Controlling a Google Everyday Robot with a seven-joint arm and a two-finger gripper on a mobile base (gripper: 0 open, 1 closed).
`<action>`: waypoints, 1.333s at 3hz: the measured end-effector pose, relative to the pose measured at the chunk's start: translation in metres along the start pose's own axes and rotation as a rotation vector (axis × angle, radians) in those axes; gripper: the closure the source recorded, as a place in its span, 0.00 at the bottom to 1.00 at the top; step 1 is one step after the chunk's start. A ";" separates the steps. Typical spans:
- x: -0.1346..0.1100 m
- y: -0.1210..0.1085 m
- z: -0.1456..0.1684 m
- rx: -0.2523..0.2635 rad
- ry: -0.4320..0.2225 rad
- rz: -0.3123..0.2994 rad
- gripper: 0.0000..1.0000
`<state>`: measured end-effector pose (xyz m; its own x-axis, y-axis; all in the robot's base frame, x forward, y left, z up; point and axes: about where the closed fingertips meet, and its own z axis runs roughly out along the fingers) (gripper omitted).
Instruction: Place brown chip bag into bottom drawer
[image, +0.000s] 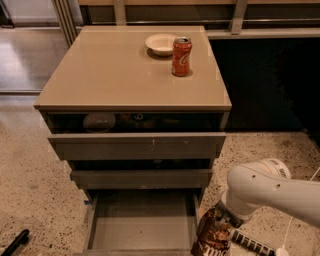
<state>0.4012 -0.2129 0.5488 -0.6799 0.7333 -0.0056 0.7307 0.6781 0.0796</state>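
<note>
The brown chip bag (212, 233) hangs upright just off the right front corner of the bottom drawer (141, 226), which is pulled out with a bare grey floor. My gripper (226, 215) comes in from the lower right on the white arm and is shut on the bag's top. The bag's lower end reaches the frame's bottom edge. A black ridged object lies on the floor to the right of the bag.
A red soda can (181, 56) and a white bowl (161, 43) stand on the cabinet top (115, 75). The two upper drawers (137, 146) are partly open with items inside. A black object (15, 242) lies on the speckled floor at lower left.
</note>
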 end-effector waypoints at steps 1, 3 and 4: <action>0.004 0.003 -0.002 0.023 0.016 -0.033 1.00; 0.008 0.079 -0.046 0.008 0.035 -0.096 1.00; 0.019 0.055 -0.027 0.037 0.060 -0.079 1.00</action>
<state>0.4268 -0.1629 0.5795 -0.7371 0.6740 0.0498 0.6758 0.7357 0.0444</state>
